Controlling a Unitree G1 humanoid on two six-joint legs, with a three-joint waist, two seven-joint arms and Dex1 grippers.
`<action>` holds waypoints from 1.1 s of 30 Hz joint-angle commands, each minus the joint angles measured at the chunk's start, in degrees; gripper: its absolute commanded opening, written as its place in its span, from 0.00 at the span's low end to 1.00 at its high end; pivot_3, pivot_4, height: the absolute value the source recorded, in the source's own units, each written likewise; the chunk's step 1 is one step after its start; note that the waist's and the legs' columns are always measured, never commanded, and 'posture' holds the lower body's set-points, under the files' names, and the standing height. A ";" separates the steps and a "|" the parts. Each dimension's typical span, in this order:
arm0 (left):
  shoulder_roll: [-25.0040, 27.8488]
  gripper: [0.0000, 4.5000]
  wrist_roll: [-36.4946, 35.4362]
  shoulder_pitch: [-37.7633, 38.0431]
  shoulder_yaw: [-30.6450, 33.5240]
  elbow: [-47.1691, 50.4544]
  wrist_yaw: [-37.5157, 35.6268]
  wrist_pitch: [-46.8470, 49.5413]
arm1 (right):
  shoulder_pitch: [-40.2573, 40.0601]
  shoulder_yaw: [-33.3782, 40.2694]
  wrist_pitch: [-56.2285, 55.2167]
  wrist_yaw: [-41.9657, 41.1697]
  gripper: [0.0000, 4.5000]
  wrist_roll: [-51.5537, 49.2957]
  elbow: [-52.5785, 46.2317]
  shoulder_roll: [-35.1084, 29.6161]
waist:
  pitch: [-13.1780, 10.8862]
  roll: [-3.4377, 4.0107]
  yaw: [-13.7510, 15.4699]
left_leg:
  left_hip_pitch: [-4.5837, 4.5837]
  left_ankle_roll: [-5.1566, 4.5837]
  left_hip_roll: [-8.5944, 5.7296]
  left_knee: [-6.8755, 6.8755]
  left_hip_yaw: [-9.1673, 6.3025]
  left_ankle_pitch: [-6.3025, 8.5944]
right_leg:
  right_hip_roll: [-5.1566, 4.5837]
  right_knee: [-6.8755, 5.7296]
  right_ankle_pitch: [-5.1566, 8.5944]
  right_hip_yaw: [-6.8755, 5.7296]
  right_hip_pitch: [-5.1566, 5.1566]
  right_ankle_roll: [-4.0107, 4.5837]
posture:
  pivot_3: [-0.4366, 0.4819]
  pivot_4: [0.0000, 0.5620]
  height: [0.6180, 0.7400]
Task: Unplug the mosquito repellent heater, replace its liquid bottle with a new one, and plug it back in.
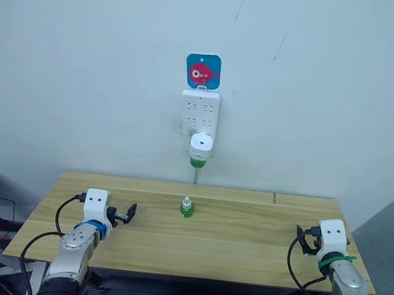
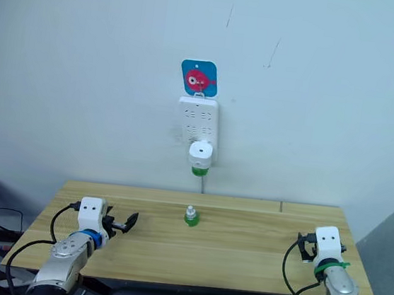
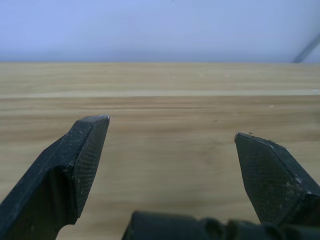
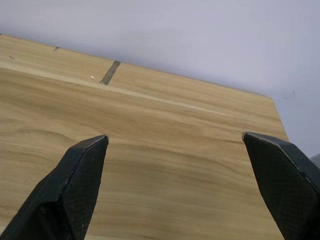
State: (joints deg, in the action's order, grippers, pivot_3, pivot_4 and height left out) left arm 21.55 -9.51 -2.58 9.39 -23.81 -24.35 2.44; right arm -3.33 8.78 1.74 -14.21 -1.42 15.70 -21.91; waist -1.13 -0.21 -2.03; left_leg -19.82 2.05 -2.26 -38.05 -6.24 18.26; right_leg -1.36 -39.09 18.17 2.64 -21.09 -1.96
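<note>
The white mosquito repellent heater [image 1: 201, 145] is plugged into the bottom of a white power strip [image 1: 200, 111] on the wall, above the table's back edge. Its liquid bottle [image 1: 197, 162] shows green under the heater. The new one [image 1: 187, 208], a small green bottle with a white cap, stands upright on the wooden table [image 1: 243, 245], in the middle near the back. My left gripper [image 1: 130, 213] hovers open and empty low over the table's left part, its fingers [image 3: 85, 150] wide apart. Over the table's right edge my right gripper [image 1: 302, 239] is open too, holding nothing.
A blue card with a red picture [image 1: 203, 70] hangs on the wall above the power strip. A thin grey cord [image 1: 195, 176] runs down from the strip behind the table. Dark cables lie on the floor left of the table.
</note>
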 commanded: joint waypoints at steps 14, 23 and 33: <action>12.90 0.99 -14.54 -11.22 3.71 24.25 -14.80 16.77 | 10.58 -5.14 26.61 -14.63 1.00 -20.56 -44.81 -3.96 | -3.78 0.08 0.03 | -0.05 0.00 0.06 -0.03 -0.11 -0.02 | 0.06 0.00 0.00 -0.11 -0.01 0.01 | 0.40 0.21 1.00; 12.05 0.95 -15.09 -25.30 -0.10 21.48 -19.17 19.35 | 23.16 -8.76 37.50 -11.09 1.00 -25.47 -50.74 -1.47 | -4.52 -0.34 -0.24 | -0.21 0.02 0.05 0.02 -0.19 -0.02 | 0.04 0.00 0.00 -0.20 -0.22 0.01 | 0.39 0.23 1.00; 10.55 0.67 -11.56 -34.04 -3.18 10.12 -22.86 14.40 | 22.62 -9.48 39.78 -10.47 1.00 -26.31 -53.41 -1.95 | -5.30 -0.43 -1.42 | -0.91 0.15 0.03 -0.07 -0.22 -0.10 | 0.00 -0.03 -0.02 -0.27 -0.82 0.01 | 0.36 0.28 1.00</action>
State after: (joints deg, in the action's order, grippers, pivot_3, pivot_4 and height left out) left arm 32.02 -21.63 -34.60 6.11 -12.97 -46.44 18.73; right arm 19.03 -1.30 41.63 -24.86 -26.61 -34.95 -23.73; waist -6.42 -0.64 -3.45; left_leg -20.78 2.18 -2.22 -38.12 -6.46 18.17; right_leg -1.36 -39.14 18.15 2.36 -21.98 -1.95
